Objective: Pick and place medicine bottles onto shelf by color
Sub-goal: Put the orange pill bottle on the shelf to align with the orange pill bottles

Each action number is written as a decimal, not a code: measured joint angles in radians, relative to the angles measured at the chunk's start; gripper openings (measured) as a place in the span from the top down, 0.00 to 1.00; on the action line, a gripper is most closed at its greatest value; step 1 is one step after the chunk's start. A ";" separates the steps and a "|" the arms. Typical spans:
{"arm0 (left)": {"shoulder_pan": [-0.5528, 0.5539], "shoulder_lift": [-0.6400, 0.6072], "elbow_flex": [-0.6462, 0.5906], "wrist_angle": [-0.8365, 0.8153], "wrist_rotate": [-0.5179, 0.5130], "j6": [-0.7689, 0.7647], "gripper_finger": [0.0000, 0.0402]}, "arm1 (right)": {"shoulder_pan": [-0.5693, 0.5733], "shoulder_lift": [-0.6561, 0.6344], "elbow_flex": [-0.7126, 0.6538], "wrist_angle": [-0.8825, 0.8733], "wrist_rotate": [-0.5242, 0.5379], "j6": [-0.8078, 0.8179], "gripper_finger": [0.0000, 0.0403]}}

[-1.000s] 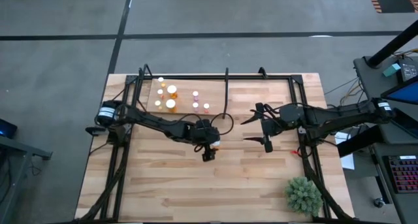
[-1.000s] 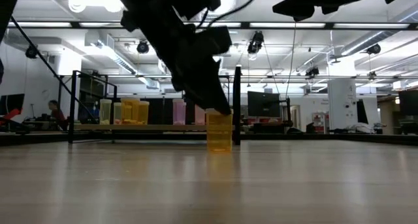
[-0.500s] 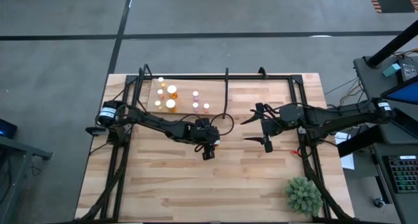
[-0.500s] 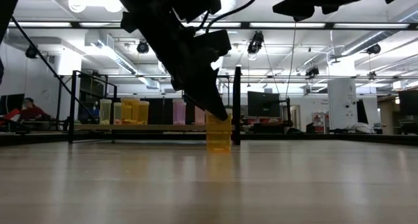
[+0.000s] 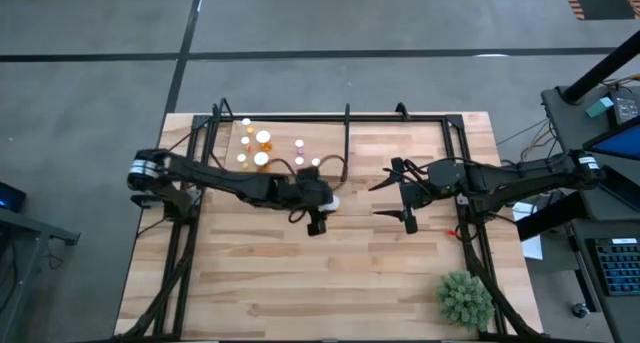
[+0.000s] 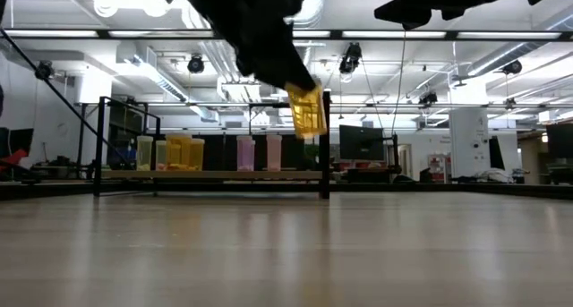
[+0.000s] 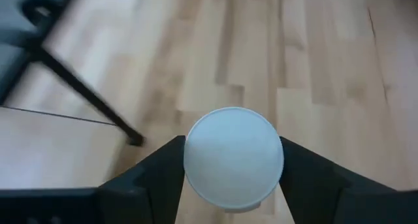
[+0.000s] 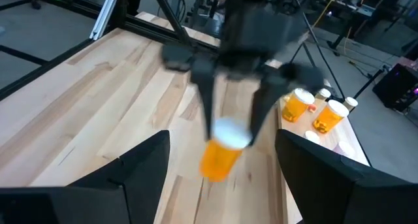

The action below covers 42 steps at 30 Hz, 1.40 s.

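Note:
My left gripper (image 5: 325, 204) is shut on an orange-yellow medicine bottle (image 6: 307, 112) with a white cap (image 7: 233, 155), held in the air near the table's middle. My right gripper (image 5: 378, 199) is open and empty, to the right of the bottle. The shelf (image 5: 325, 143), a pale board with a thin black post (image 5: 347, 133), lies at the table's far left. Several bottles (image 5: 262, 148) stand upright on it, orange-yellow ones to the left and pinkish ones (image 5: 300, 153) to the right. They also show in the low view (image 6: 183, 152). My left gripper pinches the bottle between its two fingers (image 8: 206, 110) at the cap end, on opposite sides of the white cap (image 8: 230, 132). The fingers come from above, pointing down. The orange body (image 8: 217, 160) hangs below them, tilted and lifted clear of the table.
A green spiky plant (image 5: 464, 299) stands at the table's near right corner. A black frame (image 5: 440, 120) runs along the far edge and both sides of the table. Bare wood (image 5: 300, 283) lies in front of both grippers.
My left gripper has risen with the orange-yellow bottle and gone a little toward the table's far edge. The bottle stood on the table before. It now hangs clear above it and has tipped from upright to tilted.

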 joint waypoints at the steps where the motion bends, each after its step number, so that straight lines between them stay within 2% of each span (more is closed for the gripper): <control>1: 0.006 -0.021 -0.001 -0.006 -0.002 0.009 0.50 | 0.000 0.000 0.000 0.000 0.000 0.000 0.33; 7: 0.091 -0.183 0.011 -0.132 -0.044 0.044 0.51 | 0.000 0.000 0.000 0.000 0.000 0.000 0.33; 13: 0.320 -0.316 -0.017 -0.224 -0.155 0.060 0.51 | -0.001 0.001 0.001 0.006 0.000 0.000 0.33; 18: 0.558 -0.302 -0.042 -0.225 -0.156 0.041 0.51 | -0.001 0.001 0.001 0.007 0.000 0.000 0.33; 22: 0.675 -0.230 -0.049 -0.223 -0.147 -0.003 0.51 | -0.002 0.001 0.001 0.007 0.000 0.000 0.33; 30: 0.752 -0.097 -0.050 -0.222 -0.145 -0.122 0.51 | -0.002 0.001 0.001 0.006 0.000 -0.013 0.33; 42: 0.753 -0.050 -0.067 -0.228 -0.156 -0.173 0.51 | -0.002 0.001 0.001 0.006 0.000 -0.014 0.33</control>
